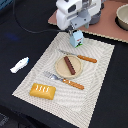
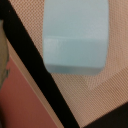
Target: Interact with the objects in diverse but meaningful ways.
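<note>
Gripper point(image 1: 76, 31) low over carton point(image 1: 76, 38) at the far edge of the placemat point(image 1: 95, 70), near the pink board point(image 1: 100, 27). Fingers spread below the arm body in the exterior view; wrist view filled by a blurred pale-blue carton face point(image 2: 75, 35), one finger partly visible at the left edge. Wide open, nothing clamped. Carton looks upright on the mat, but contact with gripper unresolved.

Rest of layout: sausage point(image 1: 69, 65) lying on the plate point(image 1: 60, 71) mid-mat. Knife point(image 1: 80, 57) just beyond the plate, fork point(image 1: 65, 80) just on the near side, both orange-handled. Loaf point(image 1: 43, 91) at the near corner of the mat, exterior view's left. Fish point(image 1: 20, 64) off the mat on the black table point(image 1: 15, 45), well apart from everything. Bowl point(image 1: 122, 16) on the pink board at the exterior view's right, partly cut by frame.

Risks from here:
- Carton tall and light, probably tips easily. Off-centre descent or one finger landing first likely knocks it over toward the mat edge or onto the board.
- Wrist view too close and blurred to confirm alignment; a squeeze on a corner instead of flat faces could twist or squirt it out.
- Mat edge and board seam right beside the carton; dragging instead of lifting could catch there or ruck the mat, shifting knife and plate.
- Lateral move toward the plate at low height could sweep the knife.
</note>
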